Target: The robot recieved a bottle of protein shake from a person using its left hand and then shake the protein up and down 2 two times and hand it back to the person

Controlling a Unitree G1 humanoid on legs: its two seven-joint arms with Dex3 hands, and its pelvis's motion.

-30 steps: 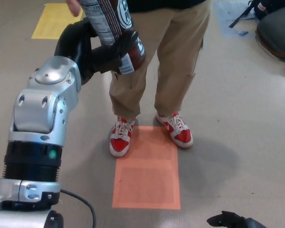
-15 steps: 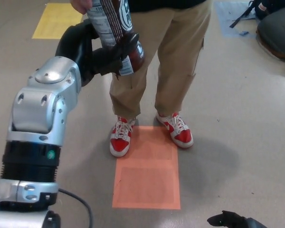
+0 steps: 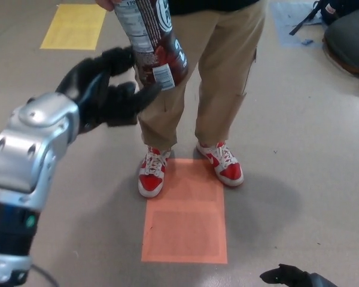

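Grip on the bottle (image 3: 152,45) now released where half a second ago it was clasped; left hand (image 3: 105,92) drawn back beside it, fingers spread and empty; bottle held from above by the person's hand (image 3: 106,3); handback probably complete; long axis near upright, base tilted toward picture right; right hand (image 3: 287,276) barely visible, fingers unreadable.

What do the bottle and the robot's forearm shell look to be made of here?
Bottle: likely plastic under a glossy brown printed wrap, judging by its sheen. Forearm shell: silver, smooth, metal or painted plastic; highlights alone can't settle which.
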